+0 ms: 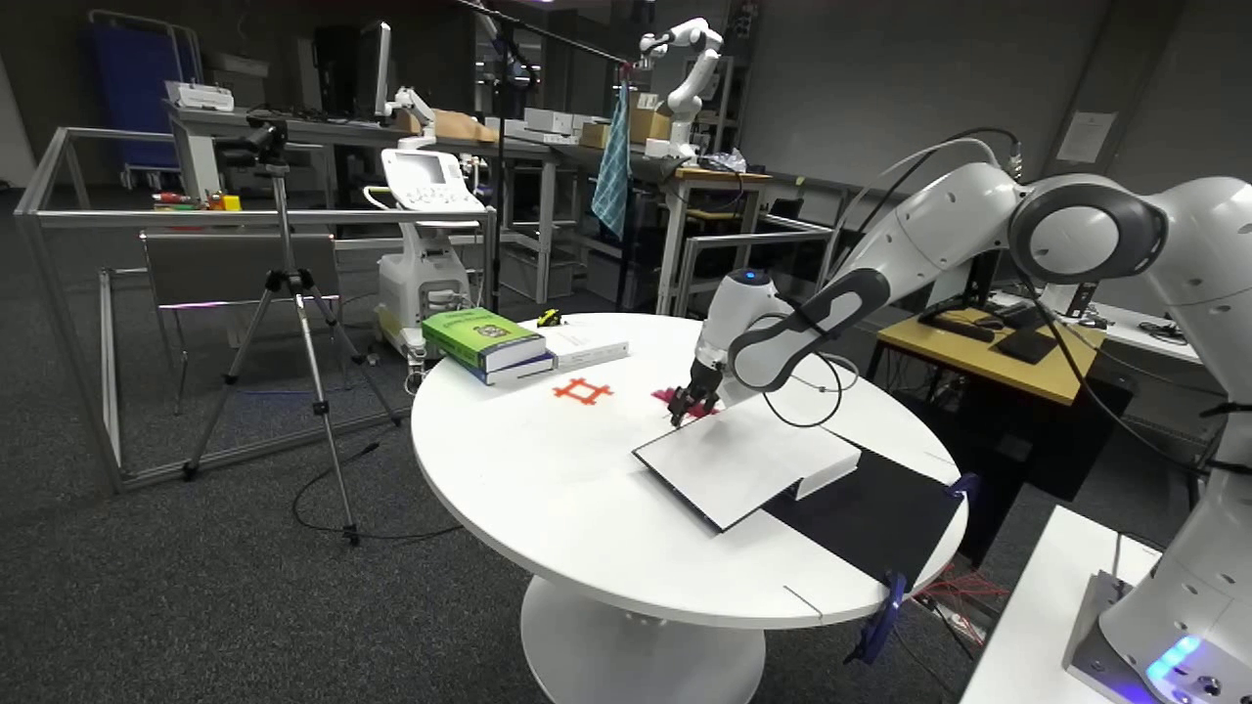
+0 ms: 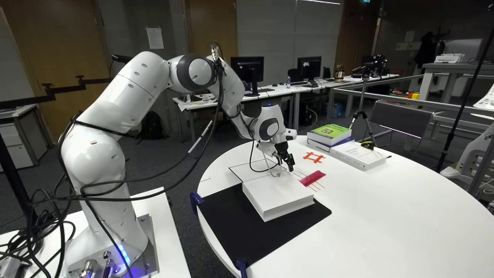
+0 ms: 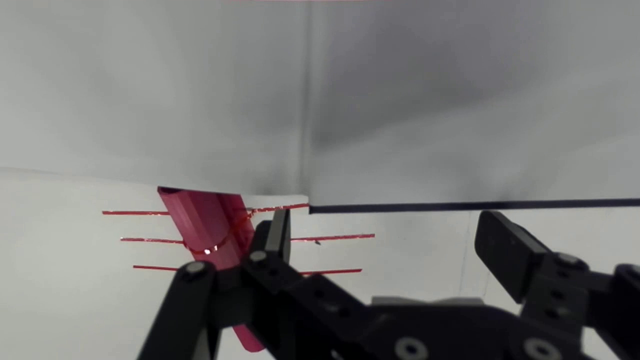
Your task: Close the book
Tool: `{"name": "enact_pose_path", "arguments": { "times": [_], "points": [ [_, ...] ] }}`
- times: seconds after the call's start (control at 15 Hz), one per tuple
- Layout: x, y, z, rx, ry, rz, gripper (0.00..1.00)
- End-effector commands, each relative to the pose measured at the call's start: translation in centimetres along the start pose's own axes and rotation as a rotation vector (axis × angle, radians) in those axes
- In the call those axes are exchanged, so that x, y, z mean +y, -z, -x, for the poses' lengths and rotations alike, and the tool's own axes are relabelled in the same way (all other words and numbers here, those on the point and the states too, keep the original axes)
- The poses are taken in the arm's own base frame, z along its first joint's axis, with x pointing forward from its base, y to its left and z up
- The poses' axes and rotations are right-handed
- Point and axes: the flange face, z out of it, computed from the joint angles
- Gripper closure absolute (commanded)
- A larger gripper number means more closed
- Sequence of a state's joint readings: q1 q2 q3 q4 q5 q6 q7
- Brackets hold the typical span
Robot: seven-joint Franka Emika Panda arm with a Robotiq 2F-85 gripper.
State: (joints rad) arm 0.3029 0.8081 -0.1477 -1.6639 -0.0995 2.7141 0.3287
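Observation:
The book lies open on the round white table. Its white page block (image 2: 278, 191) rests partly on a black mat, and its opened cover, white inside with a dark edge, spreads out beside the block (image 1: 729, 474). The cover also shows in the wrist view (image 3: 450, 150), with its dark edge running across the middle. My gripper (image 3: 385, 225) is open and empty, with its fingers apart just beyond that edge, over the table. In both exterior views the gripper (image 1: 682, 406) (image 2: 289, 164) points down at the book's far side. Whether a fingertip touches the cover cannot be told.
A magenta piece with thin red strips (image 3: 205, 225) lies beside the book, partly under the left finger. An orange frame shape (image 1: 583, 391), a green book stack (image 1: 484, 337) and a white book (image 2: 359, 154) stand farther off. Blue clamps (image 1: 885, 616) hold the black mat (image 2: 266, 235).

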Motion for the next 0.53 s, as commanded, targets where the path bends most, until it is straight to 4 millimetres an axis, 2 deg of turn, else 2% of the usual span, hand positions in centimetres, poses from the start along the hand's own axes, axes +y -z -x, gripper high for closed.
{"name": "enact_pose_path", "arguments": {
  "times": [0.0,0.47],
  "points": [
    [0.4,0.0,0.8,-0.013,0.048,0.032,0.00],
    [0.6,0.3,2.7,-0.044,0.107,0.059,0.00]
  ]
}}
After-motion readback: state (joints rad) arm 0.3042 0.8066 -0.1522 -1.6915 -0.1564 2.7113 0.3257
